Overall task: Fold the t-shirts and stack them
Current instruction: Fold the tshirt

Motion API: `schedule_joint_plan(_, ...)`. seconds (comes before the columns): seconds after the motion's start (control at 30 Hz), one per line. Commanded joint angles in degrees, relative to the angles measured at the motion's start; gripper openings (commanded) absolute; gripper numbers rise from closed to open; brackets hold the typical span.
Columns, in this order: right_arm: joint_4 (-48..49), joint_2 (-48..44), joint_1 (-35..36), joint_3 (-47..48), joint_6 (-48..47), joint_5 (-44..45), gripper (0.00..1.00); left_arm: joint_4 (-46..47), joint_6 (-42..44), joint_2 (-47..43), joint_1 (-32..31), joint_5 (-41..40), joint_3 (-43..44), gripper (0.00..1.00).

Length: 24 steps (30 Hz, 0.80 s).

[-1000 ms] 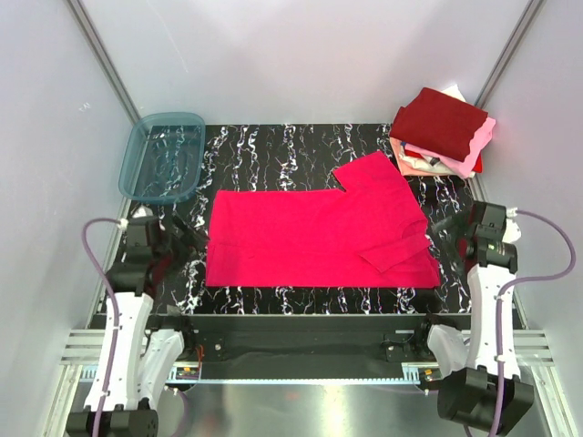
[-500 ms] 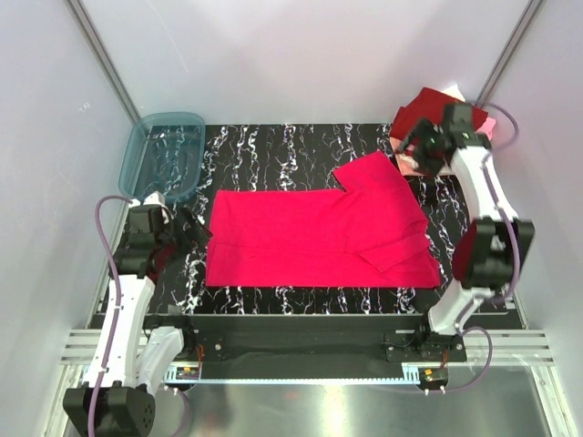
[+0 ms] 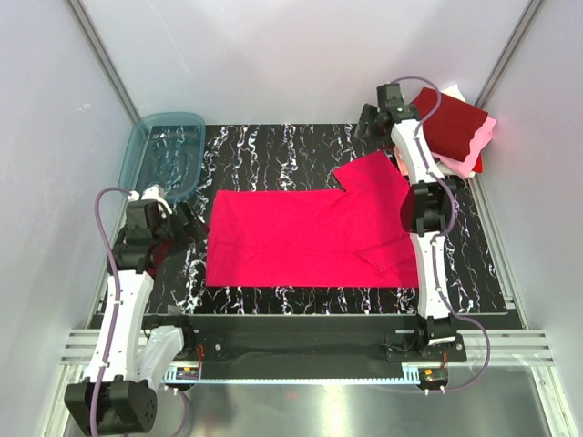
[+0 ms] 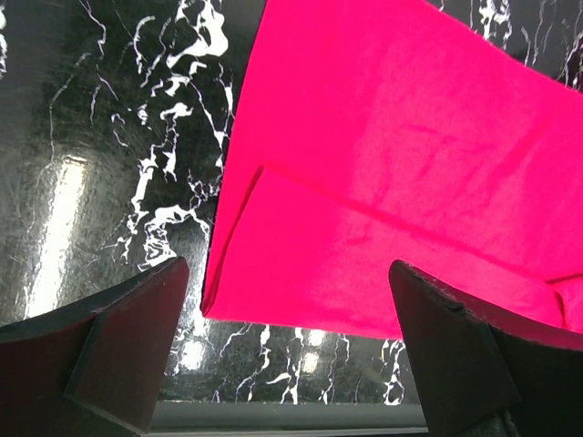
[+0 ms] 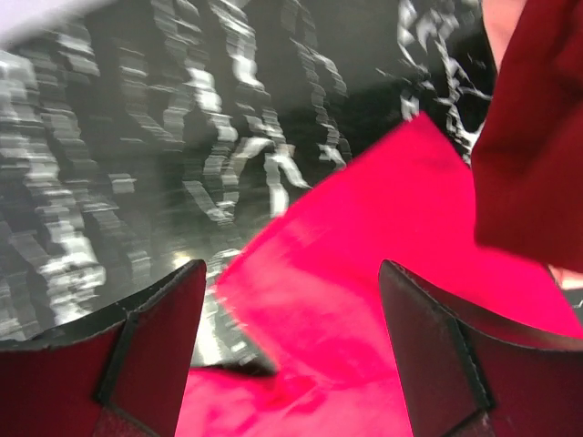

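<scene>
Right arm's on the move: 1 second back it was tucked at the right edge of the bench [image 3: 273, 146], and now it's stretched to the far side. My right fingers [image 5: 437, 355] are spread wide and empty, hanging over the far sleeve corner of the bright pinkish-red t-shirt [image 3: 301, 237], with the maroon shirt [image 3: 453, 116] topping the folded stack just to my right. My left fingers [image 4: 127, 350] have barely shifted (a small nudge toward the cloth). They're wide too, nothing in them, poised above the shirt's left edge, where a layer already looks doubled over. The shirt itself lies spread flat mid-bench, unmoved. I read this as both arms lining up for the next fold, right on the sleeve, left on the edge. Neither touches cloth yet. The blue-grey tub [image 3: 164, 155] sits far left.
</scene>
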Motion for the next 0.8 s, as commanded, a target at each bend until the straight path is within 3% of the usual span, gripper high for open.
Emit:
schedule_joint_plan(0.0, -2.05, 3.89, 0.64, 3.18, -3.3, 5.85, 0.83, 3.72, 1.11, -1.69, 0.51, 1.64, 0.05, 0.99)
schedule_joint_plan(0.3, 0.08, 13.82, 1.53, 6.78, -5.5, 10.87, 0.84, 4.69, 0.84, -2.4, 0.69, 3.31, -0.74, 0.99)
schedule_joint_plan(0.77, 2.52, 14.54, 3.28, 5.91, -4.98, 12.2, 0.8, 5.04, 0.76, -3.45, 0.69, 3.4, -1.09, 0.99)
